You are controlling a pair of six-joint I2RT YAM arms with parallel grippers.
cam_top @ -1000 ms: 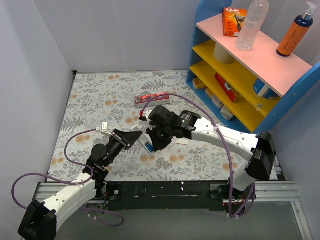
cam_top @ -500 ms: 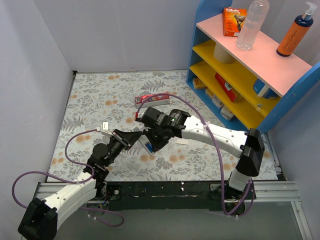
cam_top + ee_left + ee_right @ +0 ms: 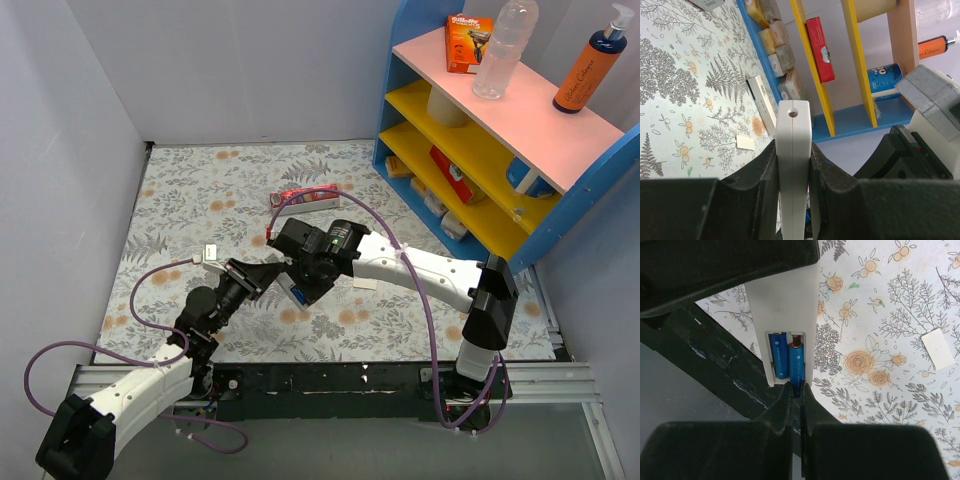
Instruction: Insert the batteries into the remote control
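The orange carton point(image 3: 467, 42) on the shelf's point(image 3: 520, 115) top board bears a white brand word that looks like "Gillette". Dark script runs up the orange pump bottle point(image 3: 590, 72) beside it, too small to read. Print on the red carton point(image 3: 305, 199) on the table point(image 3: 200, 190), and on the blue batteries point(image 3: 780, 357) in the remote control point(image 3: 785, 300), is illegible.

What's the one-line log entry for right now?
left gripper: shut on remote control | right gripper: shut, tips at one battery end | batteries: two blue, in open compartment | stage: likely seating that battery
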